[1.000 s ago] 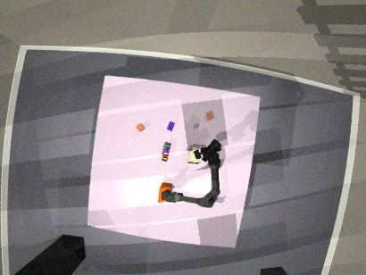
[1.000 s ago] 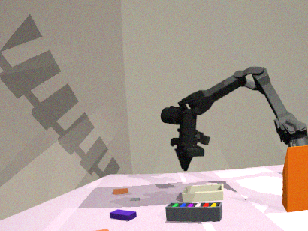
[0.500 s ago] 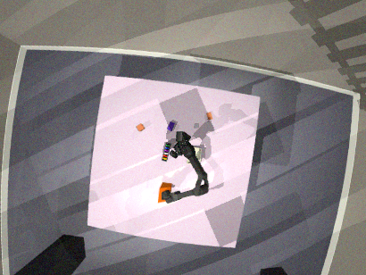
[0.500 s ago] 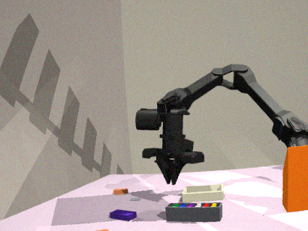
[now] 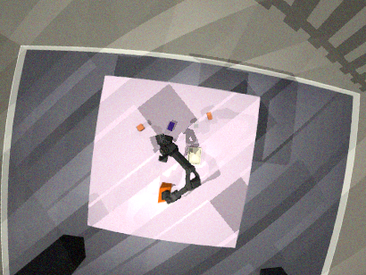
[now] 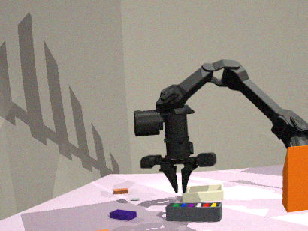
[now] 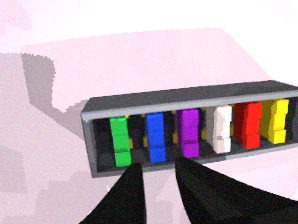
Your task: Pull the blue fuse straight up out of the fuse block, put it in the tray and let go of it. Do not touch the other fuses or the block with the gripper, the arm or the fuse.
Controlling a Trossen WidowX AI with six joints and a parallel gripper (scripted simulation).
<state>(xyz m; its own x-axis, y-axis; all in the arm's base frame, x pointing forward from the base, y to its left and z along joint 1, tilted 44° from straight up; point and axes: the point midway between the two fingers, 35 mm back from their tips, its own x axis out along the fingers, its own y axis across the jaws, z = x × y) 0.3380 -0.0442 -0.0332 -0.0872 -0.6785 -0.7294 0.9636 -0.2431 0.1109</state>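
Note:
The dark grey fuse block lies on the pink mat and holds a row of fuses: green, blue, purple, white, red and yellow. The blue fuse sits seated in its slot. My gripper points straight down a little above the block's left end, with a narrow gap between the fingers and nothing in it. In the wrist view the gap lines up with the blue fuse. The cream tray stands just behind the block. In the overhead view the gripper hides the block.
A purple block lies left of the fuse block. Small orange blocks lie farther off. The arm's orange base stands at the right.

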